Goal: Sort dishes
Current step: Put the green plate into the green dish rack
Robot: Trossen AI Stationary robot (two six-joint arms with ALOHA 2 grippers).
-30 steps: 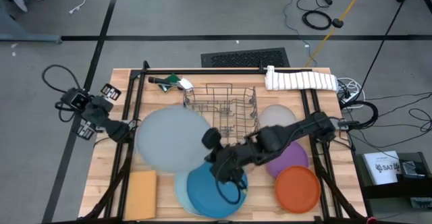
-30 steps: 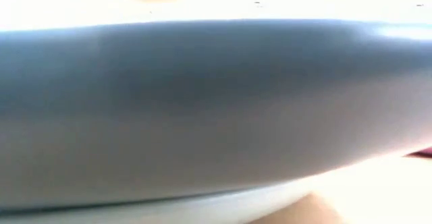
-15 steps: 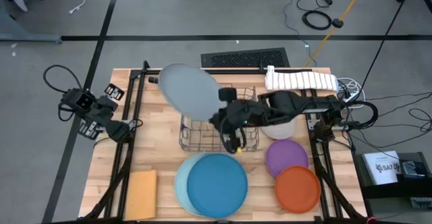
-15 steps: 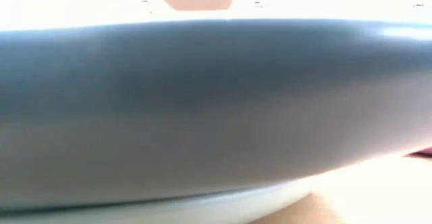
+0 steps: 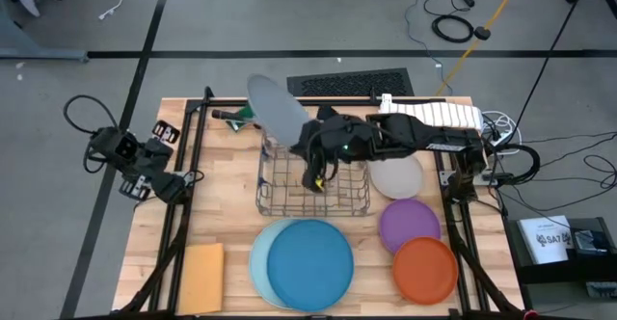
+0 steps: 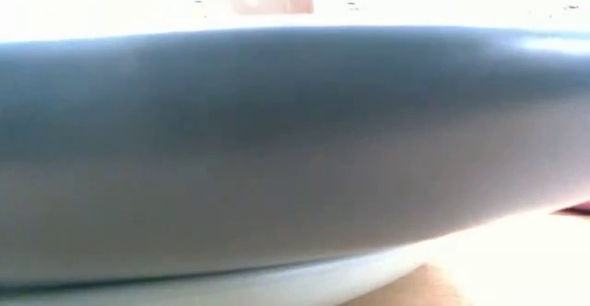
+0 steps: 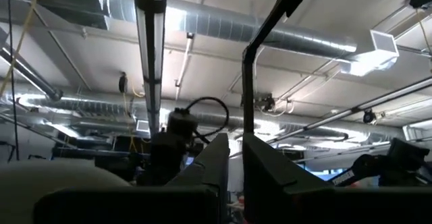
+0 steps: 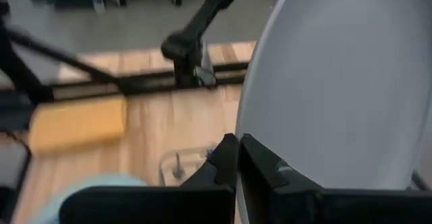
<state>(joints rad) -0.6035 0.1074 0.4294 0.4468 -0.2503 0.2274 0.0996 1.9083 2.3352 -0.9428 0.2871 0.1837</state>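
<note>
Nearest on the wooden tabletop [image 5: 231, 233]: round bright blue plastic plate [image 5: 310, 266] stacked on pale teal plate [image 5: 257, 262]. Beyond, right gripper [image 5: 307, 139], fingers [image 8: 260, 162] pinching tilted round grey-blue plastic plate [image 5: 276, 108] above wire rack [image 5: 313, 183]. Left gripper [image 7: 232, 158] parked at the left edge, fingers nearly pressed together, holding nothing.

A white box [image 5: 547, 239] on the floor by the table's right side has dark letters on top, reading roughly 'SA7'. Small black-and-white tags [image 5: 159, 130] by the left arm's base show patterns only, no letters.
</note>
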